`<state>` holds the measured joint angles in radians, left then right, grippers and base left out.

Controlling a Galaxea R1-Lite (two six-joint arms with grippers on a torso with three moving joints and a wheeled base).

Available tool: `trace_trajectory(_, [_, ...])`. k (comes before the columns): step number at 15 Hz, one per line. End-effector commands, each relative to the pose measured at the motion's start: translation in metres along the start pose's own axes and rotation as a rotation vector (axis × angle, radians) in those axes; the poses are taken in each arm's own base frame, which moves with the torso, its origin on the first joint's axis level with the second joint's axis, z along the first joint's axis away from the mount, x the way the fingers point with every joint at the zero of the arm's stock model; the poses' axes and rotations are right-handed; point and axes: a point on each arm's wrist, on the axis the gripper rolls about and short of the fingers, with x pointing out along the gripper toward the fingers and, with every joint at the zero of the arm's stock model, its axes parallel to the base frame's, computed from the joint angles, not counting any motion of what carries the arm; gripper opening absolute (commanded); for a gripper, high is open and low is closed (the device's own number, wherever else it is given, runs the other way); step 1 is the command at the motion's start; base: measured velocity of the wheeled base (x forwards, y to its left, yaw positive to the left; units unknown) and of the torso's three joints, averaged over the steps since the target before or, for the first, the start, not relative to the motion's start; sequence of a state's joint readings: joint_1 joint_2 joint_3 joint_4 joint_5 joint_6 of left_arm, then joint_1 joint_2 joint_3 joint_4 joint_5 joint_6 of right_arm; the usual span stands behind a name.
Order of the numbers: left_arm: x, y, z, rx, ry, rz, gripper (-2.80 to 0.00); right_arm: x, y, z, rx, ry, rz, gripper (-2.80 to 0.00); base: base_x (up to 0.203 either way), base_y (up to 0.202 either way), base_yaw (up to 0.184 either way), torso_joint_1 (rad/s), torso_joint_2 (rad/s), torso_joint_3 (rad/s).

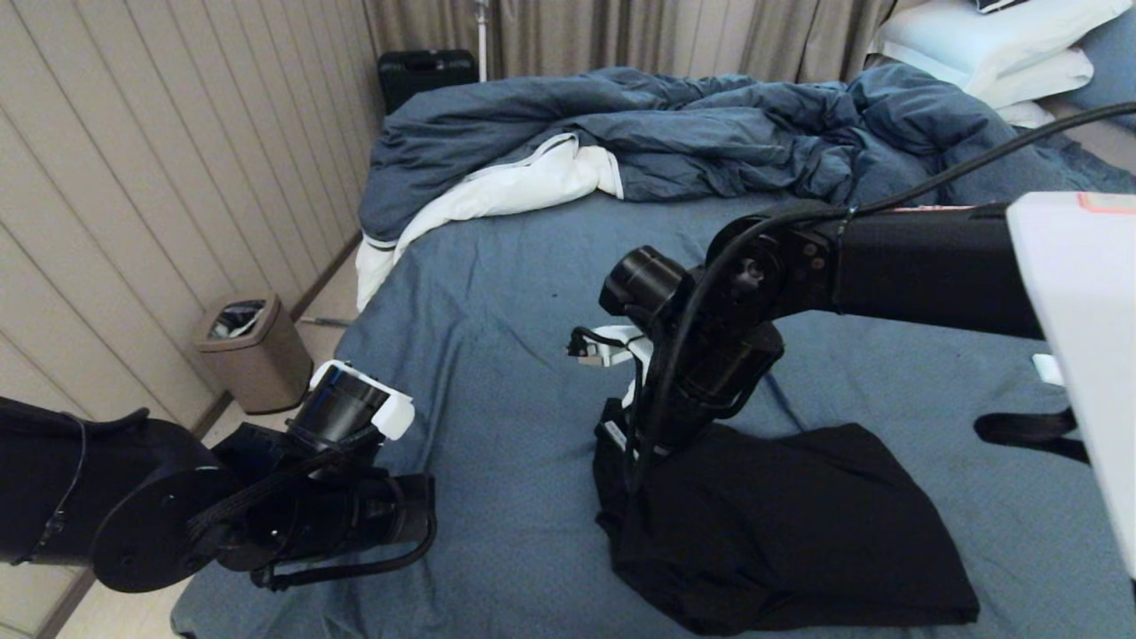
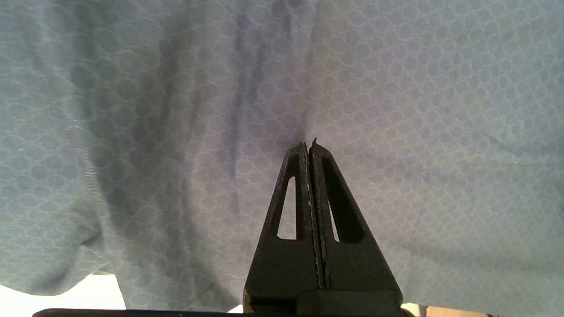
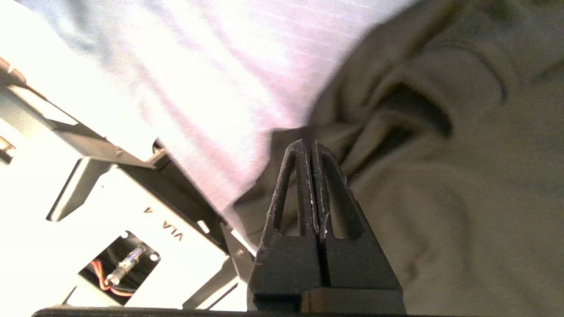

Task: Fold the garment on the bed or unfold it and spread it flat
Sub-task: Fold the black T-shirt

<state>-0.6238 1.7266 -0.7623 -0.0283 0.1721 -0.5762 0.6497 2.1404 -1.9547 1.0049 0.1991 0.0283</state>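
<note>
- white robot body panel (image 1: 1078, 355) fills the right edge of the head view, nearest the lens; right arm (image 1: 923, 266) reaches out from it across the bed
- the bed (image 1: 497, 355), slate-blue sheet with a faint hexagon weave, takes up most of the scene
- dark-blue duvet (image 1: 710, 133) bunched along the far side, white lining (image 1: 515, 191) turned out at its left end and hanging over the bed edge
- white pillows (image 1: 985, 44) stacked at the far right corner
- the garment (image 1: 799, 532), black, lies in a folded heap on the near right part of the sheet, flat on its right side, rumpled on its left; print and lettering not visible
- left arm (image 1: 266, 506) low at the near left corner of the bed
- left gripper (image 2: 309, 147): fingers pressed together, nothing between them, tips just above bare sheet, well apart from the garment
- right gripper (image 3: 308, 145): fingers closed flat on each other, no cloth pinched, tips over the rumpled left edge of the garment; whether they touch it, cannot tell
- tan waste bin (image 1: 253, 351) with a dark liner on the floor left of the bed, by the panelled wall
- black case (image 1: 426, 71) on the floor beyond the bed, in front of the curtains
</note>
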Motion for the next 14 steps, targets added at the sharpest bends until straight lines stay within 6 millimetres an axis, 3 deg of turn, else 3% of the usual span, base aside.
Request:
trace_trajectory(1, [0.001, 0.0, 0.0, -0.003, 0.001, 0.001, -2.8, -0.012, 0.012, -0.002, -0.028, -0.024, 0.012, -2.8, 0.0, 0.0, 0.0, 0.0, 0.0, 0.0])
trace_trajectory(4, [0.001, 0.0, 0.0, -0.003, 0.001, 0.001, -2.8, -0.031, 0.016, -0.005, -0.041, -0.077, 0.011, -2.8, 0.0, 0.0, 0.0, 0.0, 0.0, 0.0])
trace_trajectory(9, [0.0, -0.001, -0.001, -0.001, 0.0, -0.001, -2.8, -0.046, -0.016, -0.022, 0.052, -0.056, -0.056, -2.8, 0.0, 0.0, 0.0, 0.0, 0.0, 0.0])
trace_trajectory(11, [-0.007, 0.0, 0.0, -0.003, -0.017, -0.014, -2.8, -0.068, -0.028, -0.038, 0.095, -0.081, -0.077, -2.8, 0.0, 0.0, 0.0, 0.0, 0.0, 0.0])
trace_trajectory(14, [-0.041, 0.005, 0.004, -0.018, -0.111, -0.065, -2.8, -0.12, -0.042, -0.075, 0.172, -0.177, -0.124, -2.8, 0.0, 0.0, 0.0, 0.0, 0.0, 0.0])
